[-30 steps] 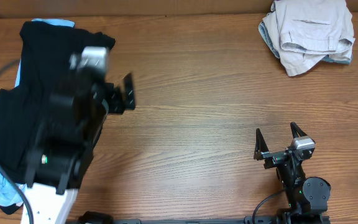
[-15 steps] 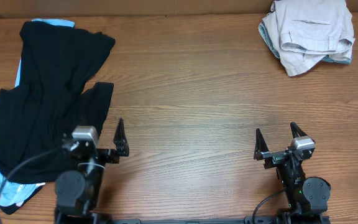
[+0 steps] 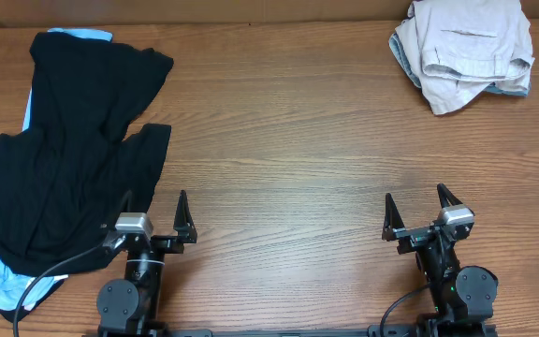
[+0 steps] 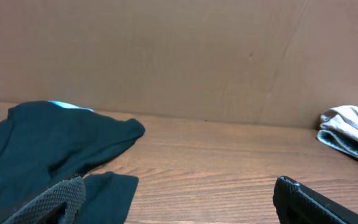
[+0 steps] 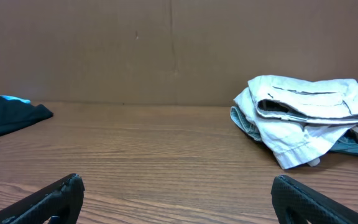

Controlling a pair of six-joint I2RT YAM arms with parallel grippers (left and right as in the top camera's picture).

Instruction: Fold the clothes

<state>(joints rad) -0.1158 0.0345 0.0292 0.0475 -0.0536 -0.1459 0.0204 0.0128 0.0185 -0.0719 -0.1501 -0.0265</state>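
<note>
Wood-grain table [image 3: 288, 131] spreads wide; plain brown cardboard wall [image 5: 104, 50] stands right along the table's far edge, evenly lit.

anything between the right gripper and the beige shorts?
Nothing: only bare wooden table lies between the right gripper and the beige shorts. The overhead view shows the whole stretch; the right wrist view agrees.

Legible markings: none. No text, brand or number readable on the khaki shorts [image 3: 466, 51], black garment [image 3: 64, 159] or table [image 3: 288, 140].
</note>
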